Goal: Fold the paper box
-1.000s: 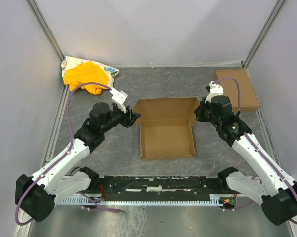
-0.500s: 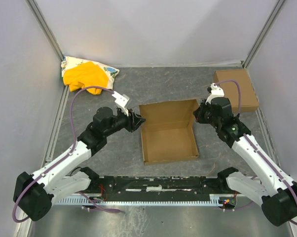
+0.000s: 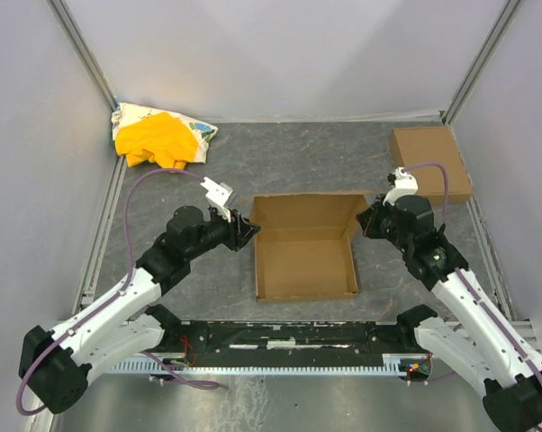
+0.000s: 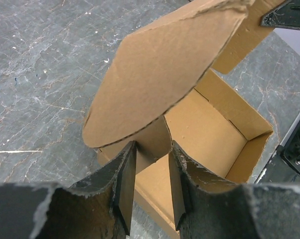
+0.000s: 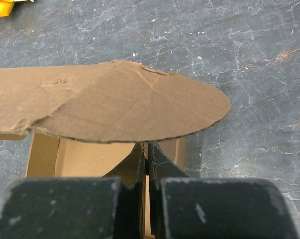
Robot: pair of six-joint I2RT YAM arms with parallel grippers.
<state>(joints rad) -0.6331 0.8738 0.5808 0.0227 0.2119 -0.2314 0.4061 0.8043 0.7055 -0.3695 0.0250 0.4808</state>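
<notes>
The paper box (image 3: 305, 256) lies open in the middle of the table, its rear lid panel tilted up. My left gripper (image 3: 247, 232) is at its left rear corner. In the left wrist view the fingers (image 4: 124, 172) stand partly apart, closing around a curved cardboard tab (image 4: 152, 142) under a rounded flap (image 4: 160, 69). My right gripper (image 3: 365, 220) is at the right rear corner. Its fingers (image 5: 140, 164) press together right under the other rounded flap (image 5: 125, 107), pinching the cardboard at its base.
A smaller folded brown box (image 3: 430, 162) sits at the back right. A yellow cloth (image 3: 156, 142) lies on a printed bag in the back left corner. White walls close in three sides, and a black rail (image 3: 280, 346) runs along the near edge.
The lid panel has risen from lying back. My left gripper has narrowed around the tab. Both grippers have come slightly toward the near edge with the box corners.
</notes>
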